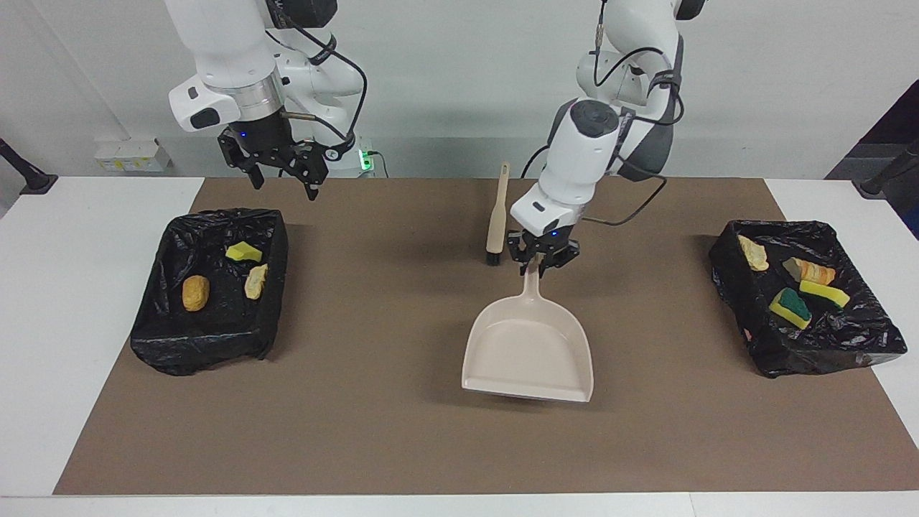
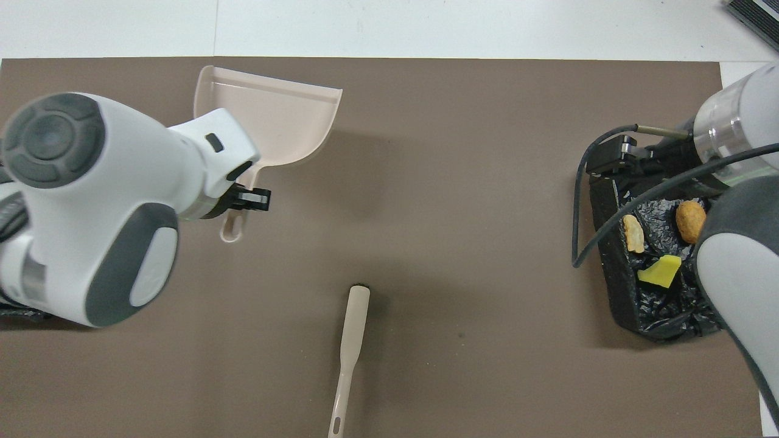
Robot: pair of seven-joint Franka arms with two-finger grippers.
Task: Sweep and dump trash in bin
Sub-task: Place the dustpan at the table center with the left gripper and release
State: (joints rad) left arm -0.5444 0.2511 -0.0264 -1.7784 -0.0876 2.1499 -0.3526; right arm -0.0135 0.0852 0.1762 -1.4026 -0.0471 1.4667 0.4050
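White desk (image 1: 93,402) under a brown mat (image 1: 402,445). Black-lined bins at both ends: one (image 1: 161,345) holds three trash scraps, the other (image 1: 861,345) four. Beige plastic dustpan (image 1: 529,352) sits mid-mat near the beige brush (image 1: 496,215), likely being parked. Left tool (image 1: 540,264) clamped on its handle; right tool (image 1: 286,176) open, idle above its bin.

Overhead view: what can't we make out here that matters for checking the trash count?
- Bin at the left arm's end: overhead view, almost all covered by the left arm; its four scraps show only in the facing view.
- Bin at the right arm's end: overhead view, partly covered by the right arm.
- Left gripper on the dustpan handle: overhead view, the wrist hides the contact.
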